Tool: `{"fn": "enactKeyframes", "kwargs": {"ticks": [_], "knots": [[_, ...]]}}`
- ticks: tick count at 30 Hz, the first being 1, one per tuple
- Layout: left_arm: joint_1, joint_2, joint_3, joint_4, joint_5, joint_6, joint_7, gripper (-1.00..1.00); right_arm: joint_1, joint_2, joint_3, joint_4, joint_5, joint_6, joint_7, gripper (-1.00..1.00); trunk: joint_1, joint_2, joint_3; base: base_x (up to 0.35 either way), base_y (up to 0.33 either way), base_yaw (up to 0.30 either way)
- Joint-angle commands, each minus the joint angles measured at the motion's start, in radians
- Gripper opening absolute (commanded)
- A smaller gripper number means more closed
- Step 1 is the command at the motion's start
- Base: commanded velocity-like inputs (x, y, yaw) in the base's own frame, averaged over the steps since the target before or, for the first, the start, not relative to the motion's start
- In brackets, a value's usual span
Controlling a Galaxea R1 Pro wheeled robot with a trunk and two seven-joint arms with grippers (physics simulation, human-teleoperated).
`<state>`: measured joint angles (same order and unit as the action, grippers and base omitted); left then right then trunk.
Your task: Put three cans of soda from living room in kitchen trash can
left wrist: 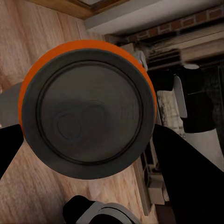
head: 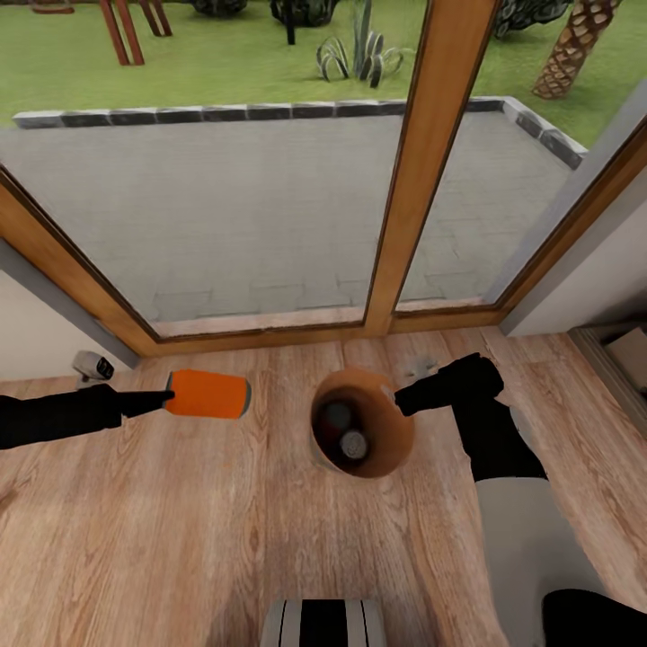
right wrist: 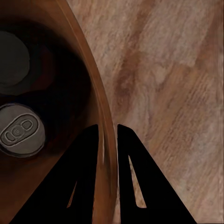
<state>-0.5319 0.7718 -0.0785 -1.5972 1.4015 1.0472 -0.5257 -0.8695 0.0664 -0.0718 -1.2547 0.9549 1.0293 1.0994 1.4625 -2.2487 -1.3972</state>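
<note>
Left pincer (head: 167, 401) is clamped on the orange can (head: 208, 394), held sideways above the floor, well apart from the bin (head: 363, 422), which lies beyond the can's far end. Two cans (head: 346, 432) already sit inside the bin. Right pincer (head: 398, 397) is pinched on the bin's rim (right wrist: 106, 135). Judged step: binning the last can. Next: carry it over the opening, then release.

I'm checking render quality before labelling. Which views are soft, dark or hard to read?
Head view: evenly lit and sharp, though the trash can interior is shadowed. Left wrist view: the orange can looms close, background blurred. Right wrist view: bin interior dark, two can tops dim, floor grain soft.
</note>
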Motion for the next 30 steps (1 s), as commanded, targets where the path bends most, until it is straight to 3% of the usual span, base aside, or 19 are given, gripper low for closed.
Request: {"fn": "enactKeyframes", "kwargs": {"ticks": [1,3,4,6,7,8,9,11,17,20,22,25,28,30], "knots": [[0.0,0.0,-0.001,0.0,-0.001,0.0,-0.001,-1.0,0.0,-0.004,-0.008,-0.001,-0.025,0.018,0.006,-1.0,0.0,0.0,0.0,0.0,0.0,0.0],[0.001,0.001,-0.001,0.0,-0.001,0.0,-0.001,-1.0,0.0,-0.019,-0.009,-0.003,-0.024,0.018,0.006,-1.0,0.0,0.0,0.0,0.0,0.0,0.0],[0.001,0.001,-0.002,0.0,-0.006,0.0,0.004,-1.0,0.001,-0.077,0.027,-0.008,0.079,0.018,0.124,-1.0,0.0,0.0,0.0,0.0,0.0,0.0],[0.001,0.001,-0.002,0.0,-0.007,0.0,0.005,-1.0,0.001,-0.081,0.044,-0.01,0.148,0.018,0.195,-1.0,0.0,0.0,0.0,0.0,0.0,0.0],[0.001,0.001,-0.003,0.0,-0.009,0.0,0.007,-1.0,0.001,-0.087,0.091,-0.031,0.409,0.018,0.448,-1.0,0.0,0.0,0.0,0.0,0.0,0.0],[0.001,0.001,-0.003,0.0,-0.009,0.0,0.007,-1.0,0.001,-0.088,0.098,-0.041,0.449,0.018,0.471,-1.0,0.0,0.0,0.0,0.0,0.0,0.0],[0.001,0.001,-0.004,0.0,-0.009,0.0,0.007,-1.0,0.002,-0.088,0.107,-0.064,0.516,0.018,0.471,-1.0,0.0,0.0,0.0,0.0,0.0,0.0],[0.001,0.001,-0.007,0.0,-0.01,0.0,0.007,-1.0,0.005,-0.09,0.117,-0.099,0.592,0.018,0.471,-1.0,0.0,0.0,0.0,0.0,0.0,0.0],[0.001,0.001,-0.01,0.0,-0.012,0.0,0.009,-1.0,0.023,-0.111,0.117,-0.123,0.634,-0.043,0.471,-1.0,0.0,0.0,0.0,0.0,0.0,0.0],[0.001,0.001,-0.011,0.0,-0.013,0.0,0.01,-1.0,0.048,-0.144,0.116,-0.137,0.634,-0.058,0.471,-1.0,0.0,0.0,0.0,0.0,0.0,0.0],[0.001,0.001,-0.012,0.0,-0.014,0.0,0.014,-1.0,0.08,-0.185,0.115,-0.161,0.631,-0.065,0.471,-1.0,0.0,0.0,0.0,0.0,0.0,0.0],[0.001,0.001,-0.012,0.0,-0.014,0.0,0.016,-1.0,0.098,-0.235,0.106,-0.176,0.607,-0.095,0.471,-1.0,0.0,0.0,0.0,0.0,0.0,0.0],[0.001,0.001,-0.013,0.0,-0.015,0.0,0.019,-1.0,0.107,-0.282,0.077,-0.185,0.532,-0.175,0.471,-1.0,0.0,0.0,0.0,0.0,0.0,0.0],[0.001,0.001,-0.017,0.0,-0.015,0.0,0.029,-1.0,0.109,-0.304,0.053,-0.188,0.508,-0.202,0.471,-1.0,0.0,0.0,0.0,0.0,0.0,0.0]]}}
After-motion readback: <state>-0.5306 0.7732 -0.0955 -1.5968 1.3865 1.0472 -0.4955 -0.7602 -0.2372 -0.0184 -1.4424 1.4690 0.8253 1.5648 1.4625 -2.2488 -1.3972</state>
